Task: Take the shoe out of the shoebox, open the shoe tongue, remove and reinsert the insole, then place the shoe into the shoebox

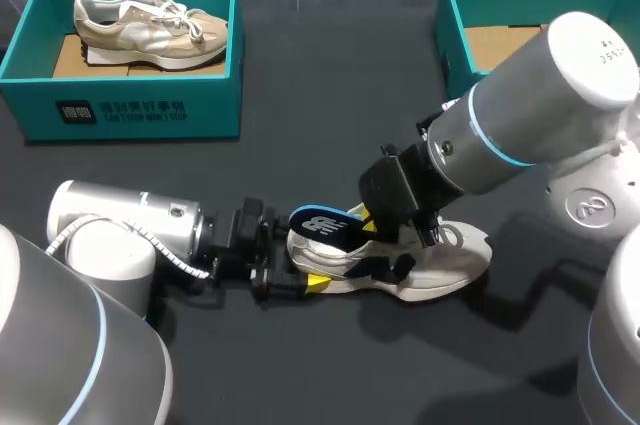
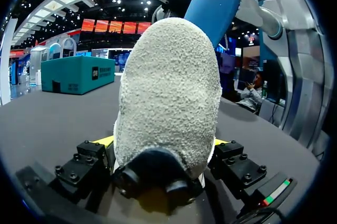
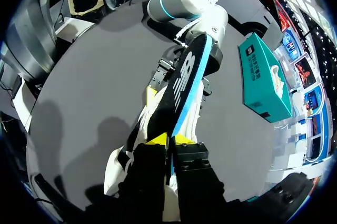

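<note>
Shoe [image 2: 168, 92] is sitting out on the table [image 1: 300, 365], our left gripper [image 1: 305, 280] clamping its heel, our right gripper [image 3: 169, 139] pinching the insole [image 3: 187, 74] half out; we're leaving reinsert and boxing for later.

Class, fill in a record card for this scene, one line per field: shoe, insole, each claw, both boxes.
Shoe: white, on the table, outside both boxes
Insole: blue and black, partly out of the shoe
Left claw: shut on the shoe's heel
Right claw: shut on the insole
Left shoebox: holds a beige shoe
Right shoebox: partly hidden by right arm
</note>
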Controlling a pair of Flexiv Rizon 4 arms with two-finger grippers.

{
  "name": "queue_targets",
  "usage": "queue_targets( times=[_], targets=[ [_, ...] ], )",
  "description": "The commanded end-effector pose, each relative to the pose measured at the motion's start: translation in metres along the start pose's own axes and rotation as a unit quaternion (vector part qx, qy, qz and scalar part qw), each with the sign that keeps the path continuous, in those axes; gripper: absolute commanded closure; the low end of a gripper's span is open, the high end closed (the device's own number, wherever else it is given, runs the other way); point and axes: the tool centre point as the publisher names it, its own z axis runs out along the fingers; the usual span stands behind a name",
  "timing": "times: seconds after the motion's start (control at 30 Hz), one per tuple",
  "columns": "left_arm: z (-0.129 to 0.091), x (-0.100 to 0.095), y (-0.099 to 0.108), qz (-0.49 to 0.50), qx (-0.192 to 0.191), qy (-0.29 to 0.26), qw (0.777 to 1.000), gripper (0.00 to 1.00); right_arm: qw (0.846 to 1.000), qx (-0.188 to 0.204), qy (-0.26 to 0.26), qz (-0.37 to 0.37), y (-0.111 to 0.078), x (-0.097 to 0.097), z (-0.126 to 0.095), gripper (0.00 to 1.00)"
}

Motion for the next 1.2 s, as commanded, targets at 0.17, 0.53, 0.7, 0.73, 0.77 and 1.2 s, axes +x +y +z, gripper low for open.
queue_targets(
  times=[0.17,0.53,0.7,0.73,0.77,1.2],
  targets=[
    [0.003,0.000,0.002,0.000,-0.001,-0.001,1.000,1.00,0.999,0.027,0.032,0.001,0.023,-0.017,0.018,1.00],
    [0.003,0.000,0.002,0.000,-0.001,-0.001,1.000,1.00,0.994,0.059,0.039,0.089,0.029,-0.013,0.013,0.65],
    [0.003,0.000,0.002,0.000,-0.001,-0.001,1.000,1.00,0.989,0.061,0.050,0.123,0.025,-0.011,0.011,0.52],
    [0.003,0.000,0.002,0.000,-0.001,-0.001,1.000,1.00,0.988,0.057,0.053,0.130,0.024,-0.011,0.011,0.52],
    [0.003,0.000,0.002,0.000,-0.001,-0.001,1.000,1.00,0.988,0.054,0.057,0.136,0.023,-0.012,0.010,0.52],
    [0.003,0.000,0.002,0.000,-0.001,-0.001,1.000,1.00,0.976,-0.035,0.103,0.188,0.021,-0.017,0.015,0.34]
  ],
)
